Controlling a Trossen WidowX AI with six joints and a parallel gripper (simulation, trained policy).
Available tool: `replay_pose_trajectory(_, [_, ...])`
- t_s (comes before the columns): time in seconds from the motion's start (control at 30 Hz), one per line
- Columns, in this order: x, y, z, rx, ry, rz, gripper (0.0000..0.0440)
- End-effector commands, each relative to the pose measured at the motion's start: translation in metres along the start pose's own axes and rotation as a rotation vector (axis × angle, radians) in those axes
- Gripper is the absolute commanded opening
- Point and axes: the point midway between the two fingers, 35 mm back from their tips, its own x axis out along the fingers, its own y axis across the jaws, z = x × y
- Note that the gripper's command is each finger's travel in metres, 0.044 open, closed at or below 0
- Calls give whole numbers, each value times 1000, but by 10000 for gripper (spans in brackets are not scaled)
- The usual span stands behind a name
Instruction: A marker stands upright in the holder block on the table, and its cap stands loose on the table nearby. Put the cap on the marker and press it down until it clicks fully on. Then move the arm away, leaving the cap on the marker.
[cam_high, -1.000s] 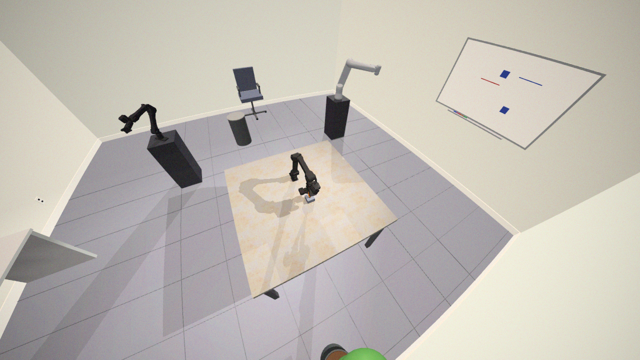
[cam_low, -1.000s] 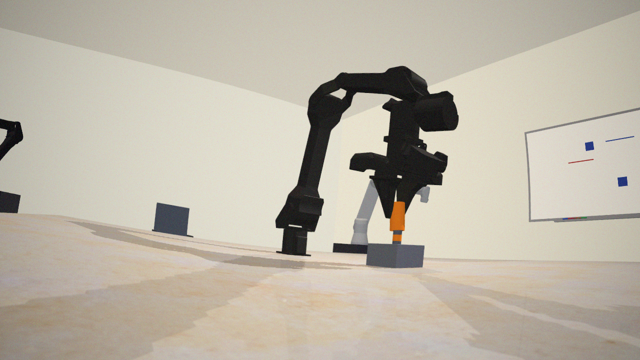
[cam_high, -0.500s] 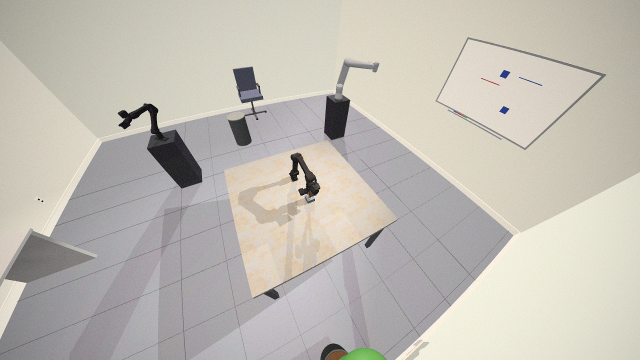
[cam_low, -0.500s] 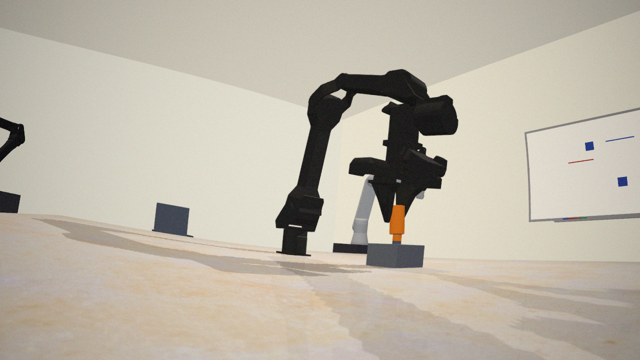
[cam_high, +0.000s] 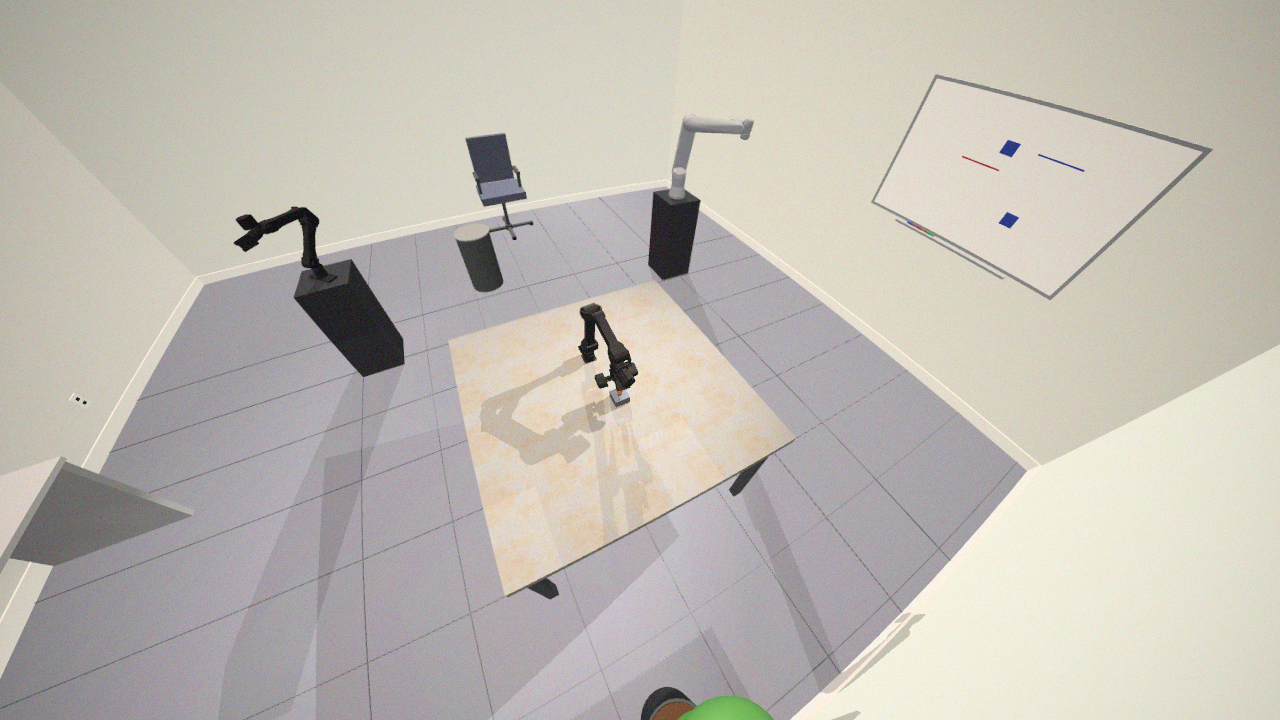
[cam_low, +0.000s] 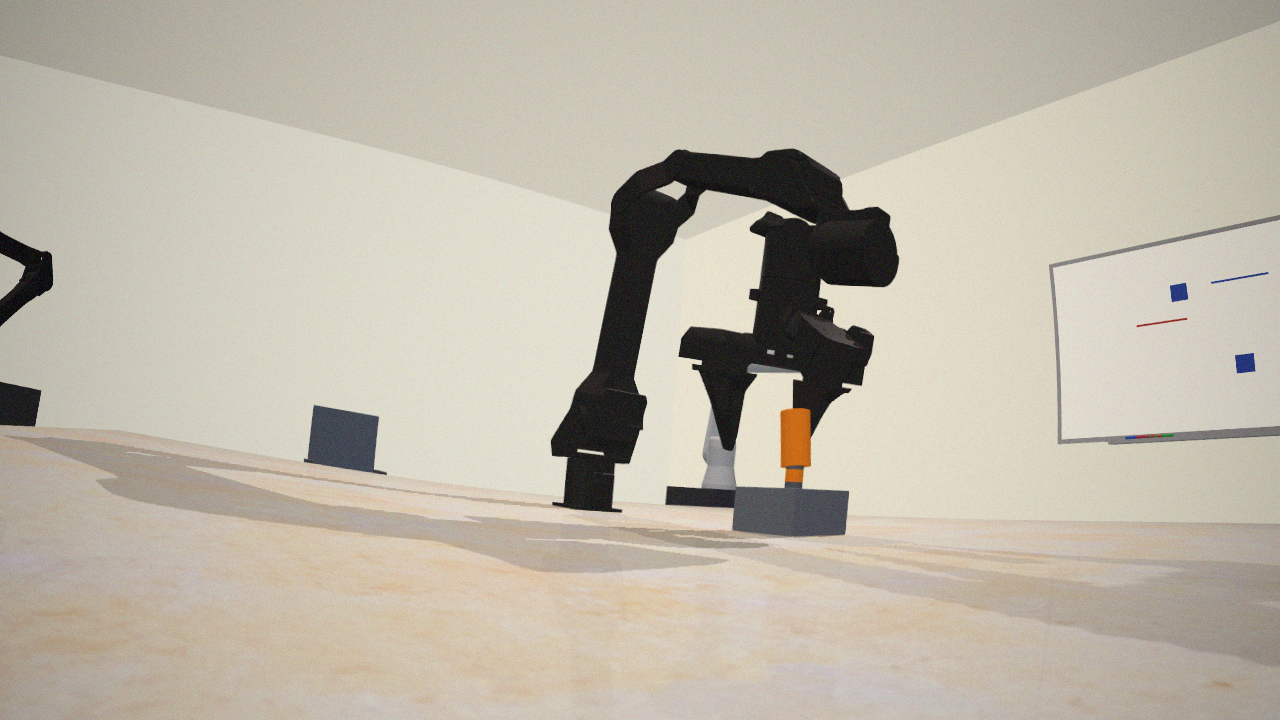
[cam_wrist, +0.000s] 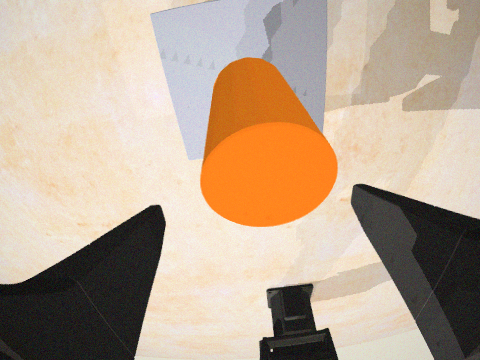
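The orange cap (cam_high: 619, 391) (cam_low: 794, 437) (cam_wrist: 269, 175) is on top of the marker (cam_low: 793, 475), standing up straight. Only a short bit of the marker, orange and dark gray, peeks out under the cap, at 6 o'clock from it in the side view. Just below that is the gray block (cam_high: 621, 402) (cam_low: 790, 512) (cam_wrist: 192, 100) that holds the marker, sitting on the table (cam_high: 554, 501) (cam_low: 358, 626) (cam_wrist: 75, 125). So putting the cap on looks done. I think it is pushed down a long way, but I can't tell if it has clicked. The gripper (cam_high: 617, 381) (cam_low: 770, 440) (cam_wrist: 259, 204) has its fingers spread wide, and they pinch nothing. In the wrist view one fingertip is near 8 o'clock from the top of the cap and the other is near 4 o'clock, with gaps on both sides. The black arm (cam_high: 613, 335) (cam_low: 626, 295) (cam_wrist: 295, 325) bends over from its foot, which is at 9 o'clock from the block in the side view. What's left, I think, is maybe one more push if the cap is loose, then going straight up to 12 o'clock and away, without bumping the cap.
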Motion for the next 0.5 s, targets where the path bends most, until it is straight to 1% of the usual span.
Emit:
replay_pose_trajectory(0.0, [-5, 1, -1, -2, -37, 12, 440])
replay_pose_trajectory(0.47, [-50, 5, 5, -4, -194, 51, 440])
